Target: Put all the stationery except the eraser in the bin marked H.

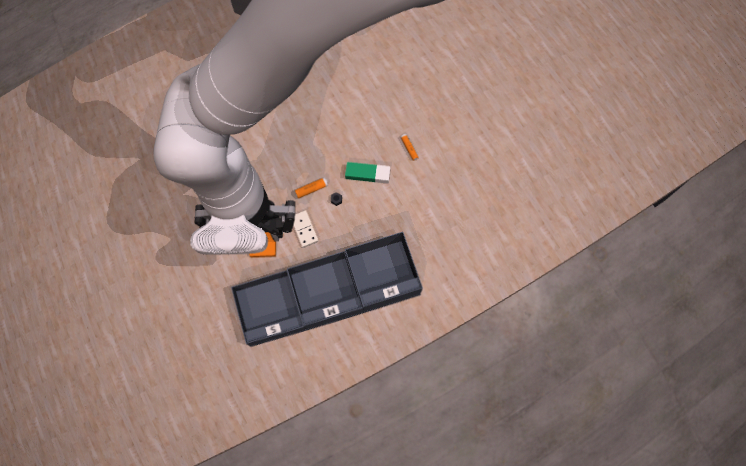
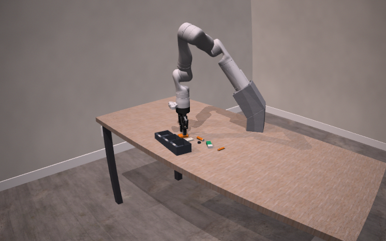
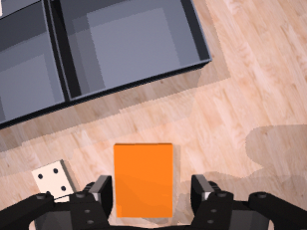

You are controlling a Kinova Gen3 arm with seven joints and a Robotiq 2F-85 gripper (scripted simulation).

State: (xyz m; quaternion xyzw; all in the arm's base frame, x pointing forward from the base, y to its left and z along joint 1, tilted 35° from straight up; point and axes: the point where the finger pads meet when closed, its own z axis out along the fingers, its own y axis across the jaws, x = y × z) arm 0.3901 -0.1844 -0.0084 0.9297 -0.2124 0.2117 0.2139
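Orange pad (image 3: pixel 144 179) sits untouched between half-open claw (image 3: pixel 152 200) fingers.

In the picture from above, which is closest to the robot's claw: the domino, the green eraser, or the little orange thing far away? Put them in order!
From the gripper, in the top view:
1. The domino, right beside it.
2. The green eraser, farther along, past the black nut.
3. The small orange stick, farthest out, beyond the eraser.
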